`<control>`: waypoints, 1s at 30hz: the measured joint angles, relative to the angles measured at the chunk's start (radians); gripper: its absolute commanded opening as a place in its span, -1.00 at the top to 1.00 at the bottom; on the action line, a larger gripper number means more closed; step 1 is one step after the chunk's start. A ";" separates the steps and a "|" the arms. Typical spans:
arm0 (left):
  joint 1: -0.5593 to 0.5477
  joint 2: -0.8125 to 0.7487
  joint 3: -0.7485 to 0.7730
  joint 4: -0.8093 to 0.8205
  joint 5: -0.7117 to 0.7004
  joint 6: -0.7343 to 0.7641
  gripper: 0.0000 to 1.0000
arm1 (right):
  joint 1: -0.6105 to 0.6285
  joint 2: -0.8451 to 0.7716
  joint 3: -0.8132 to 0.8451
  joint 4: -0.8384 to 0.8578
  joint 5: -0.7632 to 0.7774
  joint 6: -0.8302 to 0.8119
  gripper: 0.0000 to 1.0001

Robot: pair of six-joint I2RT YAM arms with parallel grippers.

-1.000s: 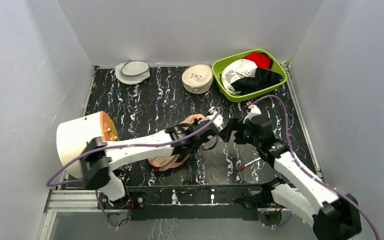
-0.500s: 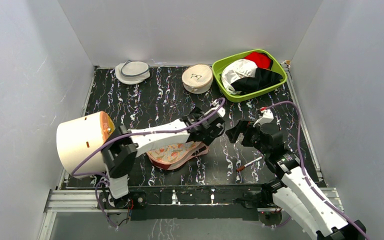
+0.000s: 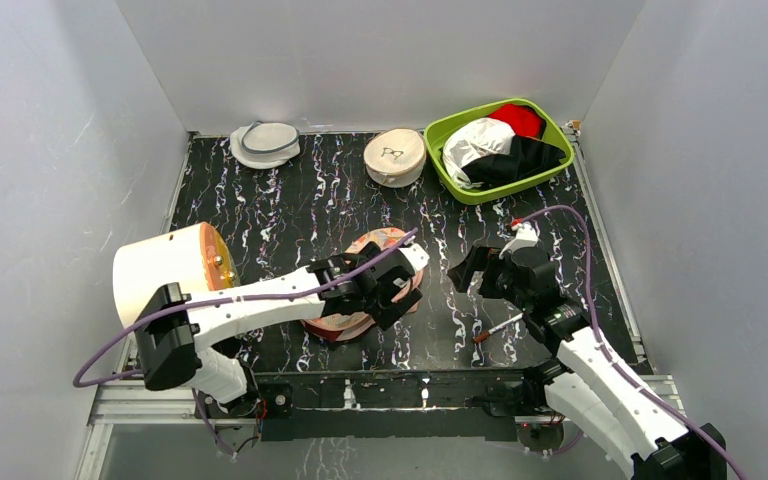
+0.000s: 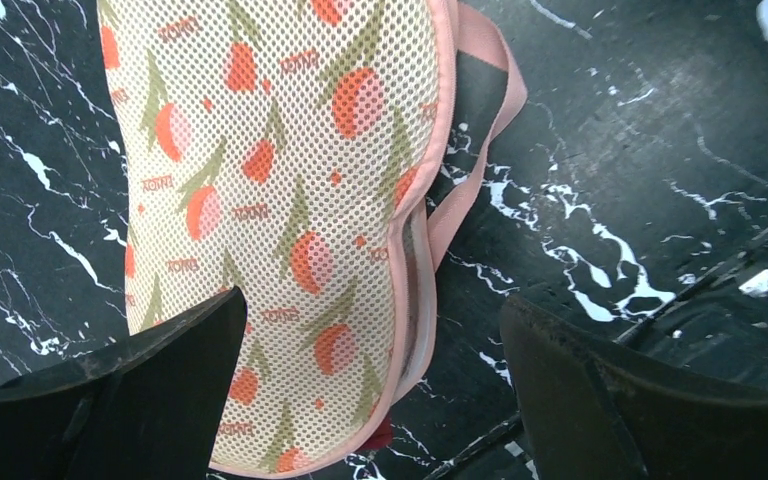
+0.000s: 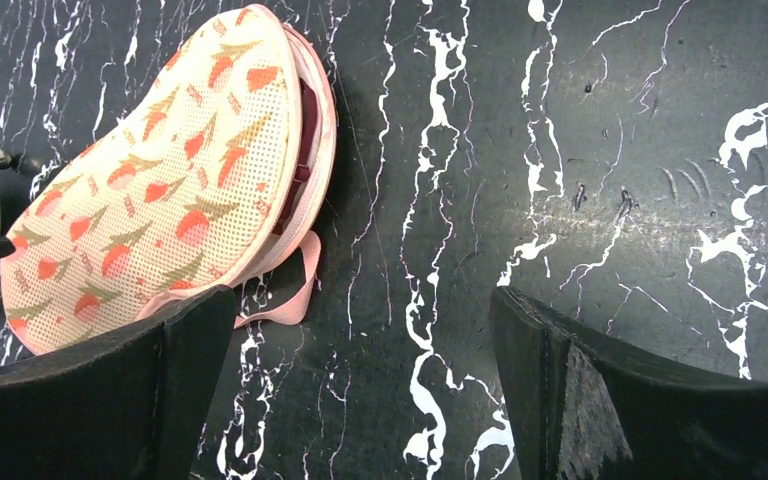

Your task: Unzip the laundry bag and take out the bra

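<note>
The laundry bag (image 4: pixel 280 190) lies on the black marbled table, its beige mesh printed with red-orange fruits. The edge seam gapes on the side towards my right arm. In that gap a strip of the dark maroon bra (image 5: pixel 305 125) shows, and a red corner (image 4: pixel 384 434) peeks out at the bag's near end. My left gripper (image 4: pixel 380 390) hovers open just above the bag's edge and holds nothing. In the top view the left gripper (image 3: pixel 397 287) covers the bag (image 3: pixel 378 241). My right gripper (image 5: pixel 360 390) stands open over bare table to the right of the bag (image 5: pixel 160 190).
A pink strap loop (image 5: pixel 295 290) trails from the bag. At the back stand a green bin (image 3: pixel 438 135) of garments, a round cream case (image 3: pixel 395 157) and a mesh pouch (image 3: pixel 265 143). A cream drum (image 3: pixel 160 285) sits at the left, a small stick (image 3: pixel 495 328) near the right arm.
My left gripper has opened and drawn back towards the near edge, and the bag now lies flat under it. The right gripper has pulled back a little to the right.
</note>
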 measured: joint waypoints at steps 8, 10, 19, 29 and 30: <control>0.000 0.164 -0.004 -0.001 -0.058 0.042 -0.24 | 0.000 -0.027 -0.001 0.000 -0.007 -0.002 -0.96; 0.000 0.207 -0.004 -0.002 -0.076 0.048 -0.10 | 0.000 -0.049 -0.003 0.000 -0.008 -0.002 -0.96; -0.003 0.230 0.002 0.003 -0.122 0.024 0.58 | 0.000 -0.044 -0.005 0.001 -0.014 -0.002 -0.96; -0.004 0.223 0.079 -0.002 -0.075 -0.013 0.93 | 0.000 -0.037 -0.005 0.002 -0.026 -0.002 -0.96; -0.004 0.220 0.089 -0.002 -0.069 -0.015 0.94 | 0.000 -0.037 -0.005 0.002 -0.026 -0.002 -0.96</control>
